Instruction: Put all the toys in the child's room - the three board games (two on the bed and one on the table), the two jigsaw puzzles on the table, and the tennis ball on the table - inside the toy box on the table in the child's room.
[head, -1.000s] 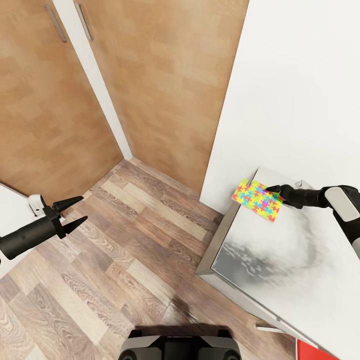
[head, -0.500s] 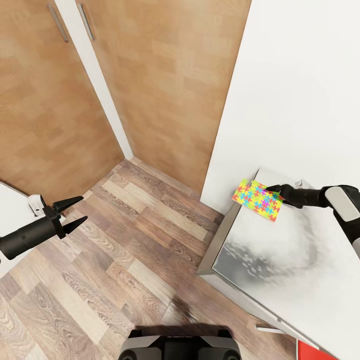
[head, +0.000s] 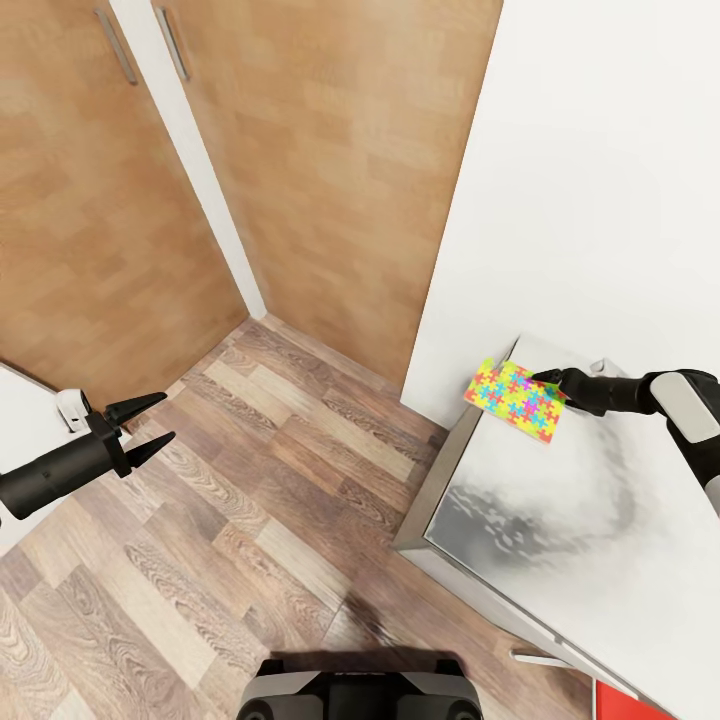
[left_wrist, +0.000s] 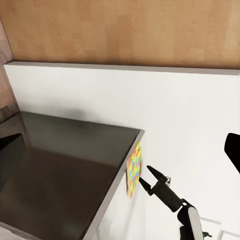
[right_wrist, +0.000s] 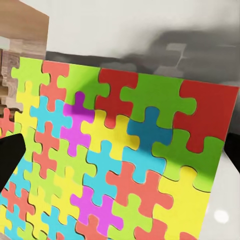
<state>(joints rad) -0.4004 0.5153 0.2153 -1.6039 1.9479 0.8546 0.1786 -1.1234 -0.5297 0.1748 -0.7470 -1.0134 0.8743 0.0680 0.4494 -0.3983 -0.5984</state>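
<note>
A flat rectangular jigsaw puzzle, patterned with interlocking pieces in red, yellow, green, cyan, magenta and orange, lies at the corner of the glossy bench, in front of the open right gripper.

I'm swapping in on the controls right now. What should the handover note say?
Right pincer: open, empty, at the jigsaw puzzle on the table's far corner, beside the white wall.
Left pincer: open, empty, out over the wood floor.
Done: right pincer brought to one puzzle.
Left: grip it, carry it to the toy box, then collect the other toys; none of those can be seen from here.
</note>
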